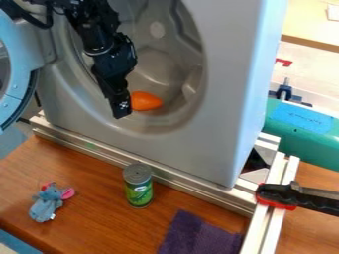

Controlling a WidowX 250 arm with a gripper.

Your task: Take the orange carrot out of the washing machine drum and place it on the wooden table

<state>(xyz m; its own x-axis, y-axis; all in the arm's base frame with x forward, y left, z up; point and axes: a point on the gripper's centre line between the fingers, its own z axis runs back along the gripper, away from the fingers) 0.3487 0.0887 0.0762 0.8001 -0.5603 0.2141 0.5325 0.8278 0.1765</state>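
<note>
The black gripper [120,108] hangs in front of the round opening of a grey toy washing machine [222,124], at the lower left of the opening. Right beside it, on its right, an orange rounded object [145,101] lies at the bottom of the drum; whether the two touch I cannot tell. On the wooden table in front of the machine stands a green can [138,186] with a grey lid. A blue-grey plush mouse [46,203] with pink ears lies at the left, and a purple cloth [198,237] is spread near the front edge.
The machine's round door [25,94] stands open at the left. A metal frame rail [179,179] runs along the machine's base, with a black and red clamp [285,196] at its right end. Behind on the right is a teal container [308,141].
</note>
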